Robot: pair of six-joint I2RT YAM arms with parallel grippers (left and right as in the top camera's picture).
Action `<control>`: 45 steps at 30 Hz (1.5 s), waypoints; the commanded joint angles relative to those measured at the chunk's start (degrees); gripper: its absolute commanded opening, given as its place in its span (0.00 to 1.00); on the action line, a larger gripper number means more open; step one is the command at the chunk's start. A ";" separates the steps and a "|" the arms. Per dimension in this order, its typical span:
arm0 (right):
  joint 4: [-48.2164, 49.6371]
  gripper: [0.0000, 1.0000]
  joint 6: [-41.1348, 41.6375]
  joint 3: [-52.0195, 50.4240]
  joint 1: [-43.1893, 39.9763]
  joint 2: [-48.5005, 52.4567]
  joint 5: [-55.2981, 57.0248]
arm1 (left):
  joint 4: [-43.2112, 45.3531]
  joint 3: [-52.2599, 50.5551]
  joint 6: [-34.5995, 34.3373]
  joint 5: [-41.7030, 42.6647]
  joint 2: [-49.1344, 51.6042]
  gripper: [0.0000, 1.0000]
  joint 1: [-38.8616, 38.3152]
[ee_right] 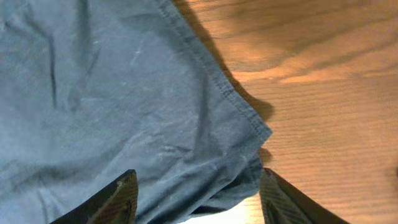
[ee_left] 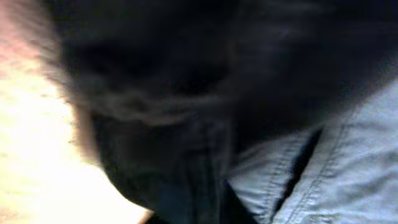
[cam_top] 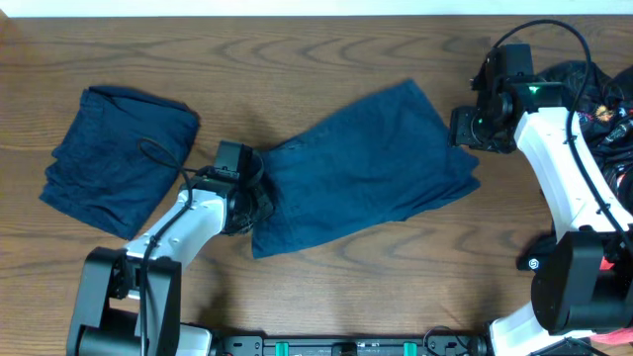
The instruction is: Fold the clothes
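Observation:
A dark blue garment (cam_top: 366,163) lies spread out at an angle in the middle of the wooden table (cam_top: 326,49). My left gripper (cam_top: 255,201) sits at its left edge. The left wrist view is blurred and filled with dark fabric and a lighter seamed part (ee_left: 348,162), and the fingers do not show. My right gripper (cam_top: 463,131) is above the garment's right corner. In the right wrist view its fingers (ee_right: 196,199) are wide open, well above the corner (ee_right: 112,93). A second dark blue garment (cam_top: 119,158) lies folded at the left.
A dark heap of clothing with red cloth (cam_top: 593,89) lies at the right edge, behind the right arm. Both arm bases stand along the table's front edge.

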 commanded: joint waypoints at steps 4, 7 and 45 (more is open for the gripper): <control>0.35 0.29 -11.43 0.07 2.27 -0.13 -8.57 | -7.65 2.56 5.42 -0.94 -1.75 0.06 -0.02; 0.50 0.17 -12.52 0.07 4.24 0.44 -10.60 | -13.90 6.99 7.91 -1.05 -4.59 0.06 -0.02; 23.87 0.16 5.11 -0.17 35.87 14.86 -13.14 | -29.35 28.68 9.81 -1.73 -12.35 0.06 -0.02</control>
